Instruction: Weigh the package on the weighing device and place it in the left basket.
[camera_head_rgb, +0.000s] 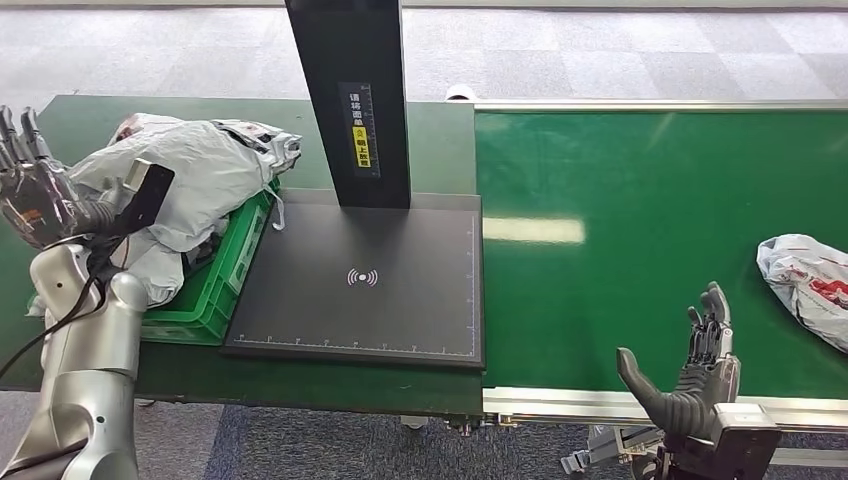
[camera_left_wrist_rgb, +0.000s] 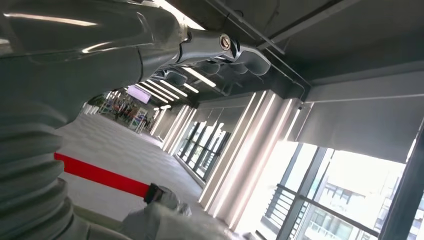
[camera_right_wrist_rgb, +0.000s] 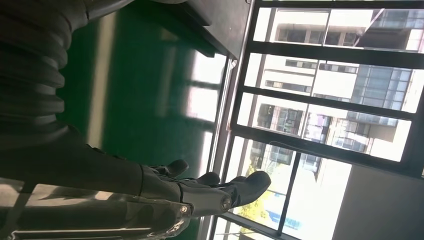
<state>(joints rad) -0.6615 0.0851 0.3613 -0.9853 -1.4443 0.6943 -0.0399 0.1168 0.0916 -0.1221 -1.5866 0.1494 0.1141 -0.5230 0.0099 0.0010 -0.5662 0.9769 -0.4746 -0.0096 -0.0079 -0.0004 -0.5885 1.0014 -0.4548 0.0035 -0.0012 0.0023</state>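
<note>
Grey packages (camera_head_rgb: 190, 175) are seen piled in the green basket (camera_head_rgb: 215, 290), another package (camera_head_rgb: 810, 285) remains unweighed, and both the left hand (camera_head_rgb: 35, 190) and right hand (camera_head_rgb: 690, 375) are held empty, fingers spread.

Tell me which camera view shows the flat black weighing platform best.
The head view: the flat black weighing platform lies whole there, bare, between the green plastic basket and the green conveyor belt. The right wrist view catches what may be its dark edge; the left wrist view looks up at the ceiling.
</note>
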